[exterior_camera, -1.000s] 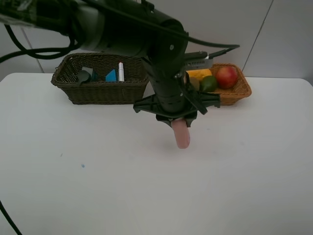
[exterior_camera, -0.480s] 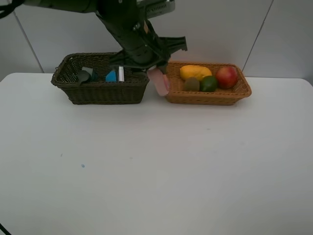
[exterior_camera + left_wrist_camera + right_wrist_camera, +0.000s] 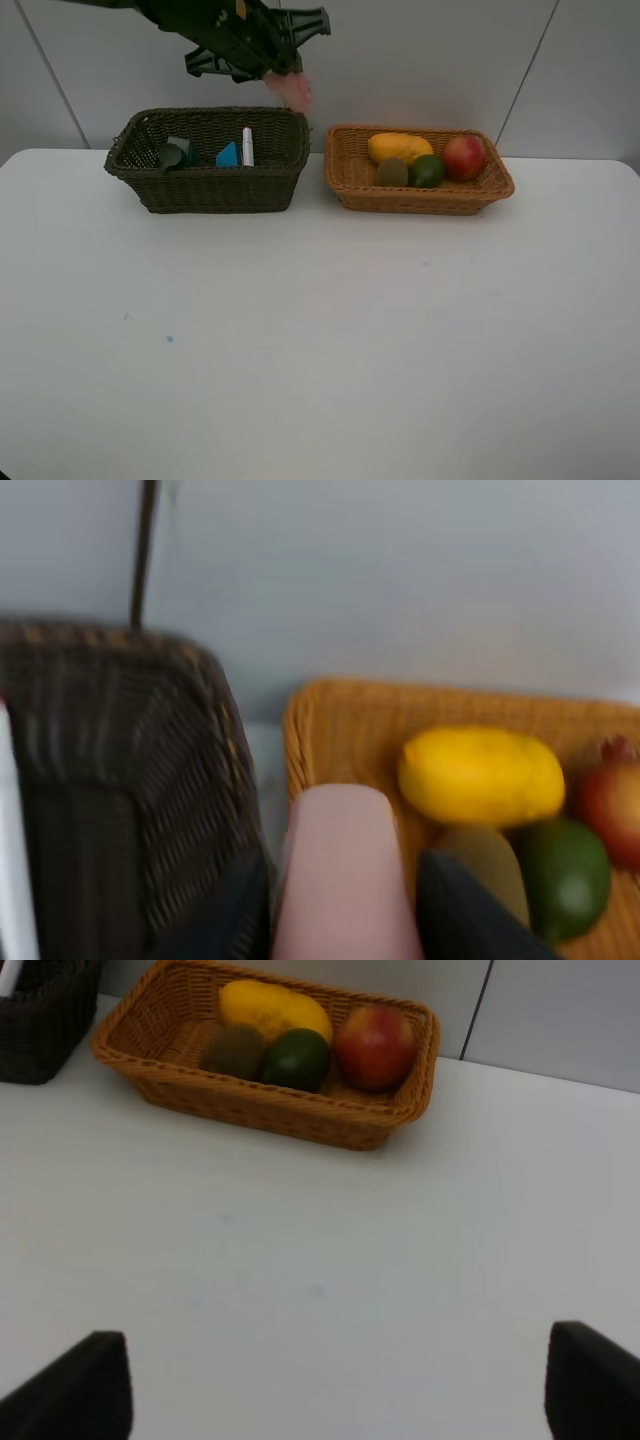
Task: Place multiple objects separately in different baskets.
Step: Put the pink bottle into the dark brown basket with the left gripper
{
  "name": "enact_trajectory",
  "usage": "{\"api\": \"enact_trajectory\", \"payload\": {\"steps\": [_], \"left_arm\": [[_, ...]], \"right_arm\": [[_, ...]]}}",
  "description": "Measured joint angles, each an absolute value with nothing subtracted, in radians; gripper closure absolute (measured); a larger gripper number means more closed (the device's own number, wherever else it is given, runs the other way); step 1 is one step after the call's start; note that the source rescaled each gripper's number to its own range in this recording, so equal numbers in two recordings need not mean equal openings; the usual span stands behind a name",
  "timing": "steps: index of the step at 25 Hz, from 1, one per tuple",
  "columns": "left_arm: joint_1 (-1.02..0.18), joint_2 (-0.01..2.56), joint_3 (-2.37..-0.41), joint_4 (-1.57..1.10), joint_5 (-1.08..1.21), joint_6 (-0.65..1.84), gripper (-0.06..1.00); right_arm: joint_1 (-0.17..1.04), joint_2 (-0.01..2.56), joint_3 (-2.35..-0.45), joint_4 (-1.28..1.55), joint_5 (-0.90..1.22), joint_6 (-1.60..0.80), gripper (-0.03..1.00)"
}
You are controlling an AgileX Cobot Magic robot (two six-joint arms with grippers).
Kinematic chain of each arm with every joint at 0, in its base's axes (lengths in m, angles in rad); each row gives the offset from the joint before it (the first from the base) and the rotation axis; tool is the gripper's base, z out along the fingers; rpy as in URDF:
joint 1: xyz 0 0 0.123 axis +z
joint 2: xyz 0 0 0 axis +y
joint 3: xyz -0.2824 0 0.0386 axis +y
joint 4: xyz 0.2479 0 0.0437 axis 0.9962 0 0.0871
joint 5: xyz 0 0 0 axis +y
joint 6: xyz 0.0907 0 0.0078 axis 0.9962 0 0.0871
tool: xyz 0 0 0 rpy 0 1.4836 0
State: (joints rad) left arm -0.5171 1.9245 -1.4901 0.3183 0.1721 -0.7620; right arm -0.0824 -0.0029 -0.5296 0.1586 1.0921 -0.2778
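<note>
Right now my left hand (image 3: 283, 80) is clamped on the pink spray bottle (image 3: 291, 91), holding it up in the air above the right end of the dark olive-green basket (image 3: 206, 188), close to the gap between the two baskets. From the left wrist view the bottle (image 3: 342, 875) sits snug between my fingers (image 3: 468, 910), with the dark basket's rim (image 3: 215, 730) on one side and the orange-tan basket (image 3: 330, 735) on the other.

Down inside the dark basket I see the white pink-capped marker (image 3: 247, 147) standing against the far wall, the blue eraser block (image 3: 228, 155) beside it, and the dark green pump bottle (image 3: 172, 155) further along.

Over in the orange-tan basket (image 3: 420, 197) lie the yellow mango (image 3: 399, 147), brown kiwi (image 3: 391, 172), green avocado (image 3: 427, 171) and red pomegranate (image 3: 464, 157), all huddled together.

My right hand (image 3: 330, 1390) hangs wide open over bare white surface (image 3: 330, 1260), well short of that basket (image 3: 270, 1110).
</note>
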Motion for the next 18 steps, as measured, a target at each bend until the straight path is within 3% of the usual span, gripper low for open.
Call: {"api": "enact_trajectory", "payload": {"steps": [18], "left_arm": [[-0.440, 2.041, -1.490, 0.467, 0.092, -0.761, 0.67]], "right_arm": [[-0.082, -0.003, -0.530, 0.159, 1.092, -0.278, -0.03]]}}
